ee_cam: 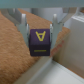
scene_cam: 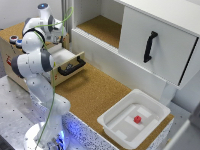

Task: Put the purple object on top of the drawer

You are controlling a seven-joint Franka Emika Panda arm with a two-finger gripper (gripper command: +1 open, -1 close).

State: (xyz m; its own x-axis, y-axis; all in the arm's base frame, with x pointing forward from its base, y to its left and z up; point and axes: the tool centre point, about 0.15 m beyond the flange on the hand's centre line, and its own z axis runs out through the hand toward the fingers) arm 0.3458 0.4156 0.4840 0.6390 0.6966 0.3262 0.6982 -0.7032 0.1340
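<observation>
Wrist view showed the gripper (ee_cam: 40, 31) clamped on the purple block (ee_cam: 39, 41), one finger (ee_cam: 22, 20) at each side of it. The block bore a yellow letter-like mark on its upper face and hung above a brown cork surface (ee_cam: 12, 50), with a pale edge (ee_cam: 70, 70) near it; whether the block touched the cork could not be told.

Exterior view showed the arm (scene_cam: 35, 62) bent over the drawer unit (scene_cam: 10, 55) at the exterior view's left. The gripper and the block were hidden behind the arm's links there, so their place against the unit's top could not be read from that view.

Progress, as a judgement: the grasp was made and the block was carried; setting it down on the unit's top and letting go were left. The cork in the wrist view may have been that top, but this was not certain.

Containers:
- The drawer (scene_cam: 70, 62), with a black bar handle (scene_cam: 71, 67), stood pulled out; its inside was mostly hidden by the arm, and no contents could be made out.
- The white bin (scene_cam: 114, 116) on the cork counter (scene_cam: 92, 92) held one small red object (scene_cam: 137, 119) near its middle.
- The white cabinet (scene_cam: 160, 42), with a vertical black handle (scene_cam: 149, 46), stood at the exterior view's right, its door open at the left.
</observation>
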